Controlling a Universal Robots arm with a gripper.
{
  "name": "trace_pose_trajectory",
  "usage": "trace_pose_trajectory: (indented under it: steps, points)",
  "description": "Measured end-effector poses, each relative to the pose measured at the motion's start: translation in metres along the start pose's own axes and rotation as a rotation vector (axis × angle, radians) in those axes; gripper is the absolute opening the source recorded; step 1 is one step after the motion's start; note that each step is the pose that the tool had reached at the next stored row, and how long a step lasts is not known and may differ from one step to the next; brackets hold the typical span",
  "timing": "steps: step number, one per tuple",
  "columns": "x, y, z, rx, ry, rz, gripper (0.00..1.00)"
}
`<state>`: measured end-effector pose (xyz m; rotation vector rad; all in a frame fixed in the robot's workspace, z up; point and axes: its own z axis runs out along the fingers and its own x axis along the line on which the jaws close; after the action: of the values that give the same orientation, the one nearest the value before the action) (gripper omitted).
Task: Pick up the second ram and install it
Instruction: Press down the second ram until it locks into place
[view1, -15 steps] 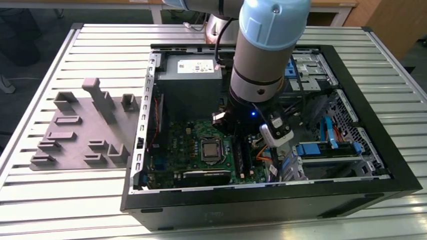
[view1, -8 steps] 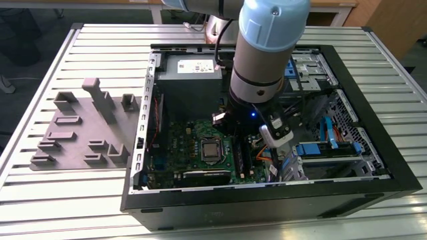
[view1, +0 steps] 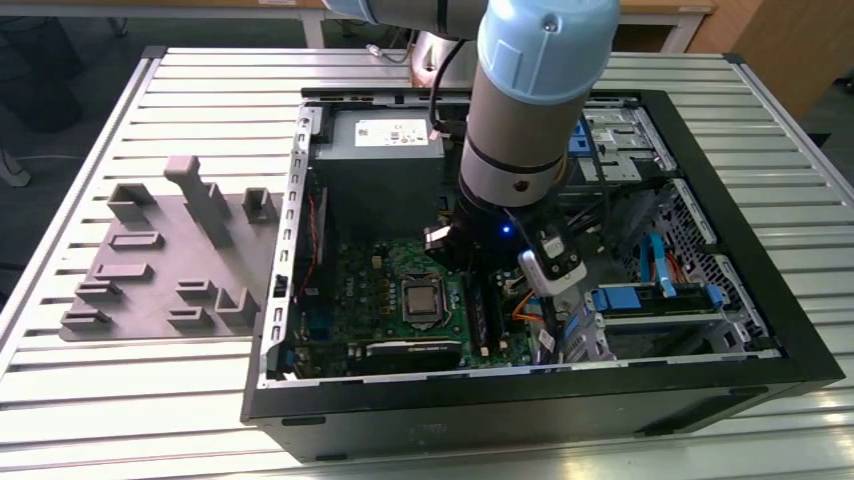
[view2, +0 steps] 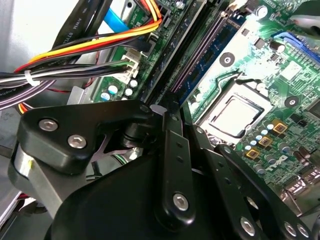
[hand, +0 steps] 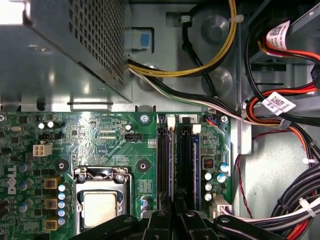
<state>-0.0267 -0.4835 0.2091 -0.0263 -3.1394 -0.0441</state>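
One gripper (hand: 172, 212) hangs directly over your board's black sockets (hand: 186, 165), its closed fingers apparently pinching the second ram (view2: 172, 107), long axis running along them.

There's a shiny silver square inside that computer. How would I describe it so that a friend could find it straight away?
Start at the open black computer case on the slatted metal table; a green circuit board lies flat in its bottom. Near the board's middle, beside two long black sockets, sits the silver square in a metal frame. It is the one plain bright plate among small dark parts.
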Motion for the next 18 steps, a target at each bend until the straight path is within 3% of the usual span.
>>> trace_pose_trajectory:
  steps: [4, 18]
  points:
    - [0.0000, 0.0000, -0.0005, 0.0037, 0.0000, -0.004, 0.14]
    - [0.0000, -0.0001, 0.0037, 0.0037, 0.0005, -0.005, 0.14]
